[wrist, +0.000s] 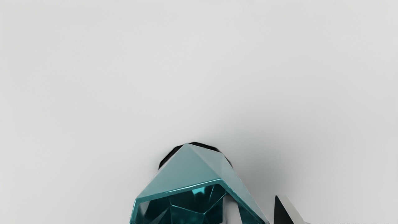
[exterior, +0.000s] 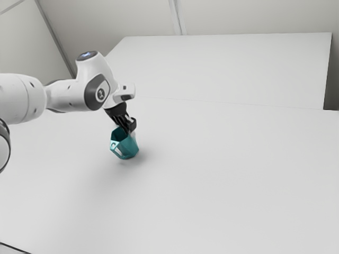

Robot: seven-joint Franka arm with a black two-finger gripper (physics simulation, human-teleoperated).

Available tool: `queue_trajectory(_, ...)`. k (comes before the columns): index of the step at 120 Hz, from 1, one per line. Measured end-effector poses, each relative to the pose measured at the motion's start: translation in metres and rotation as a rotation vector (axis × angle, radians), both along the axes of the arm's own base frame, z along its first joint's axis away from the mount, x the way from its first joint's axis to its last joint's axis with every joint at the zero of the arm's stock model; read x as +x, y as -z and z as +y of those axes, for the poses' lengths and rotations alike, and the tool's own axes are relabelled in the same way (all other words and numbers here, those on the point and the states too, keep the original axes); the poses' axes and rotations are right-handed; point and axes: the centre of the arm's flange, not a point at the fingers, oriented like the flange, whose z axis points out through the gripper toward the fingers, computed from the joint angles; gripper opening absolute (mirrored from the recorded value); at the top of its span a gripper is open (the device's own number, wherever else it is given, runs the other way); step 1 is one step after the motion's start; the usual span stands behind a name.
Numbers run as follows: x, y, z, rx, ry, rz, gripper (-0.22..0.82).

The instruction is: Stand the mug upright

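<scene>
1. Lying way out in the lower corner at the exterior view's left, well apart from the gripper (exterior: 132,132), there's a thin dark cable (exterior: 16,248).
2. Next up is the white arm (exterior: 66,95), coming in from that same side and bending down behind the gripper.
3. Then the teal mug (exterior: 126,148), faceted all over, right below the gripper. It's tilted, so not upright, with its opening angled up toward the tool. In the wrist view, the dark edge of its base pokes out past the body, on the side away from the gripper.
4. Gripper's up at the rim: part of it dips inside the mug, part sits just outside the wall. Honestly can't tell if it's clamped on the mug or loose, since the contact area is hard to read.
5. Soft shadow on the pale table (exterior: 222,180) just beside the mug, below the gripper.
6. Farther off, toward the exterior view's right and well apart from the gripper, a big pale flat surface (exterior: 228,69).
</scene>
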Motion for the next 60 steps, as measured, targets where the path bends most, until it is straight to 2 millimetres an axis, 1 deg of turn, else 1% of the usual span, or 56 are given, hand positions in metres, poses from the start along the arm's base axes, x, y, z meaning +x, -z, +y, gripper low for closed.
queue_trajectory(23, -0.003, -0.034, 0.0, 0.006, 0.014, -0.052, 0.03)
queue_trajectory(39, -0.006, -0.065, -0.004, 0.022, 0.036, -0.098, 0.04)
queue_trajectory(48, -0.006, -0.091, -0.004, 0.038, 0.049, -0.128, 0.05)
queue_trajectory(60, -0.006, -0.135, -0.003, 0.064, 0.064, -0.169, 0.08)
